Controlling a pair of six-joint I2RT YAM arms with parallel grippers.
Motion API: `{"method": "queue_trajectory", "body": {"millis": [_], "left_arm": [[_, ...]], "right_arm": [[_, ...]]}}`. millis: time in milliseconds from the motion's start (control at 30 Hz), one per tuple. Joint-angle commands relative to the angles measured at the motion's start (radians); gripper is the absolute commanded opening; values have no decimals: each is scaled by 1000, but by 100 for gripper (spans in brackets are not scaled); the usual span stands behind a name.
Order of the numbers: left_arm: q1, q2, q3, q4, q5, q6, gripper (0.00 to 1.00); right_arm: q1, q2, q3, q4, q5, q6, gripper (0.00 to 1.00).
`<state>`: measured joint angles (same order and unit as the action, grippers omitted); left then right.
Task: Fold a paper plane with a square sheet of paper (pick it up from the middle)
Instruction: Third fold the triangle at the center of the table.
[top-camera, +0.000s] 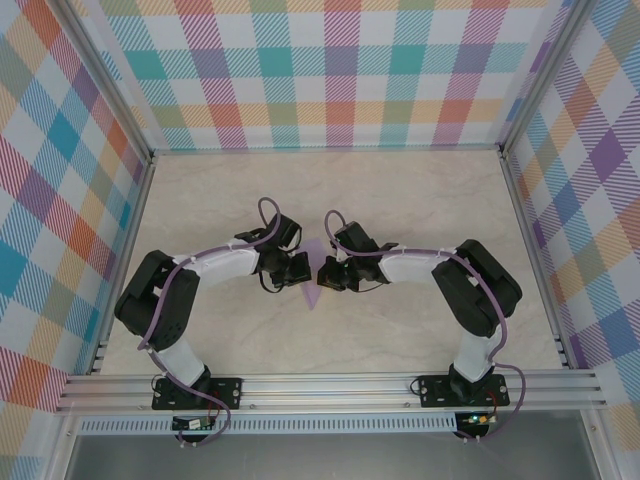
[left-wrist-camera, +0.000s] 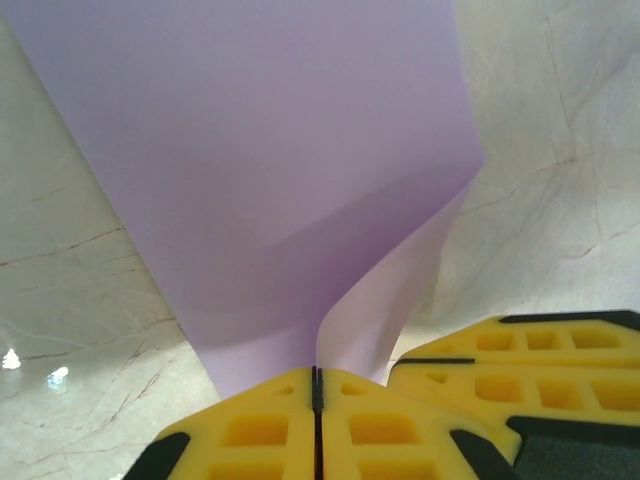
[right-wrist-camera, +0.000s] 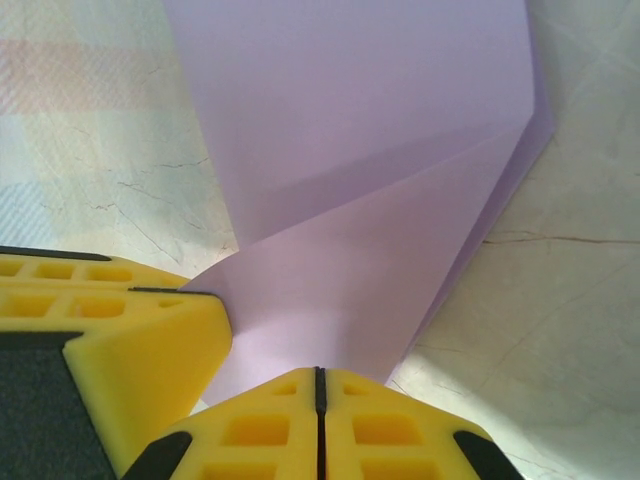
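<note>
The left pincer (top-camera: 298, 268) and the right pincer (top-camera: 328, 272) met tip to tip at the middle of the marble-patterned bench (top-camera: 420, 200). Each was clamped shut on a near edge of the folded lavender sheet of paper (top-camera: 314, 296), whose creased flaps fanned away from their yellow fingertips (left-wrist-camera: 260, 430).

Creased lavender paper (right-wrist-camera: 380, 150) pinched in the closed right end effector (right-wrist-camera: 318, 372)
</note>
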<state>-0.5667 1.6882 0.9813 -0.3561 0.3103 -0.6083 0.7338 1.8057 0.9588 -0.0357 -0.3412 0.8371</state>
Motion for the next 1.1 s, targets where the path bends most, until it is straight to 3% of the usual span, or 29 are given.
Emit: {"method": "queue_trajectory", "body": {"millis": [0, 400, 1067], "left_arm": [[15, 11, 1, 6, 2, 24, 4], [16, 61, 40, -23, -49, 62, 2], [16, 87, 46, -5, -22, 68, 2]], "right_arm": [[-4, 23, 34, 8, -41, -34, 8], [-2, 78, 38, 46, -160, -45, 8], [1, 75, 35, 48, -183, -55, 9]]}}
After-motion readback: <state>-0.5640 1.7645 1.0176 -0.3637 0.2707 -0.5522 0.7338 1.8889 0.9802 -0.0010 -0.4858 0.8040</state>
